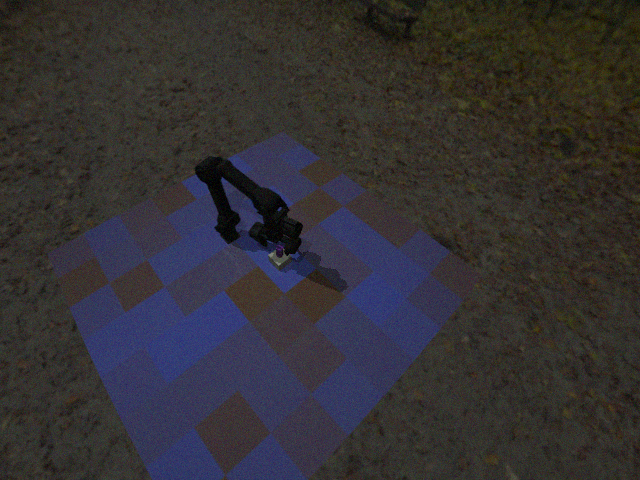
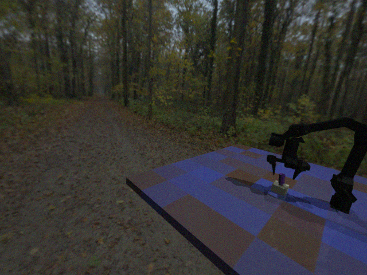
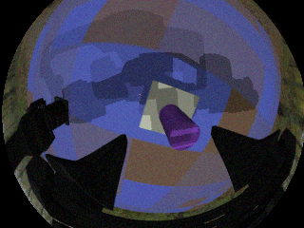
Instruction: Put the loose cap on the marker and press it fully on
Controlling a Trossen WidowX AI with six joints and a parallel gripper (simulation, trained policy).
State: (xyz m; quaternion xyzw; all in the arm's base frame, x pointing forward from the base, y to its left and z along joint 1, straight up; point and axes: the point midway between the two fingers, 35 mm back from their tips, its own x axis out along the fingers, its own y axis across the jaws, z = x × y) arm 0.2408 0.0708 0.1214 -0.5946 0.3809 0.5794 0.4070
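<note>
The pale holder block [image 1: 283, 264] [image 2: 279, 189] [image 3: 153, 106] sits on the table. The purple cap [image 1: 279, 251] [image 2: 281, 179] [image 3: 179, 127] stands upright over the middle of the block. The marker's body is hidden under the cap; no gap shows, but whether the cap is fully clicked on cannot be told. My gripper [image 2: 284, 176] [image 3: 171, 135] is wide open and empty, pointing down. Its fingertips stand apart on either side of the cap, near the height of its top, touching nothing that I can see. No cap stands loose on the table.
The table [image 1: 206, 356] [image 2: 207, 207] has a patchwork of blue, brown and purple tiles. The arm's base stands on it behind the block in the top view. The arm's shadow falls around the block. Leaf-strewn ground and forest form the backdrop.
</note>
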